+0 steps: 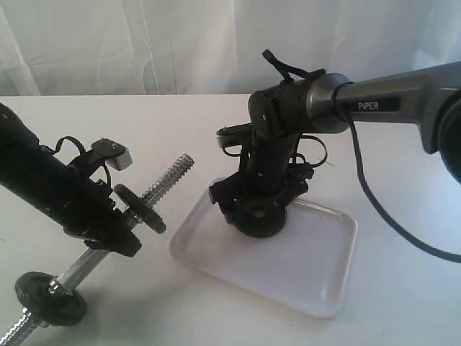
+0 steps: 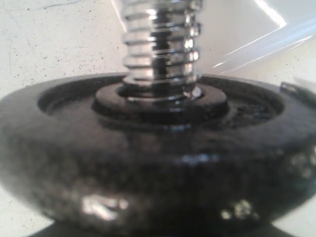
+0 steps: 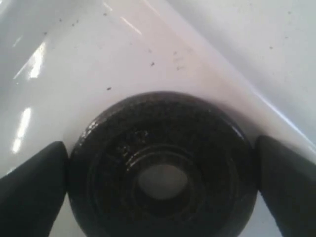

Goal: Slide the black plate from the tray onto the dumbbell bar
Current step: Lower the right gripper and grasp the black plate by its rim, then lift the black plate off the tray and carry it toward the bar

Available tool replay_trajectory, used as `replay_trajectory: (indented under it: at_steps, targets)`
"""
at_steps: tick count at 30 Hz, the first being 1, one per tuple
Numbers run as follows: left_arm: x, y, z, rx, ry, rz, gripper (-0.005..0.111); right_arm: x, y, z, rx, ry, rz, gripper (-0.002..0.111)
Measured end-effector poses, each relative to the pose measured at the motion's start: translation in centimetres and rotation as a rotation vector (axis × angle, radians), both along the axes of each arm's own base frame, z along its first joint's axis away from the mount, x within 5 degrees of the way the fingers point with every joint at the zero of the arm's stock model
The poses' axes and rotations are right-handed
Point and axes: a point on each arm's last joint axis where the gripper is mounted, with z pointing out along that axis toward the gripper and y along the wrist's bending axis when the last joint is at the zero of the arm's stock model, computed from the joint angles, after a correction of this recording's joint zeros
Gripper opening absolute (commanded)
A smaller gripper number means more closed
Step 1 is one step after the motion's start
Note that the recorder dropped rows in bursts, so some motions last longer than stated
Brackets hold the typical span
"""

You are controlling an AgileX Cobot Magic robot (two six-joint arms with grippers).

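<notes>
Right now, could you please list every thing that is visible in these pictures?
black plate: one, matte black, on the tray
tray: one, glossy white, on the table, right side
dumbbell bar: one, chrome, tilted, left side
other discs: two, black, on the bar, one mid-bar, one near its lower end
table: one, white, under everything
curtain: one, white, behind
left end effector: one, black, shut on the bar
right end effector: one, black, fingers either side of the plate
</notes>
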Motion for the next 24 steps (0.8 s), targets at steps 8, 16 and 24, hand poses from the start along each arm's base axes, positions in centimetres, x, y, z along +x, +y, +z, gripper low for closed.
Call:
replay_trajectory:
  at_steps: [8,16,24]
  targets:
    - [0.0,0.0,0.0,0.000,-0.002,0.001,0.000,-0.2,0.1,0.0,0.018,0.033,0.010,0.000]
    - [0.0,0.0,0.0,0.000,-0.002,0.001,0.000,-1.2,-1.2,1.8,0.158,0.216,0.019,0.000]
    - [0.0,0.0,0.0,0.001,-0.009,-0.008,0.000,-1.0,-5.2,4.8,0.221,0.303,0.055,0.000]
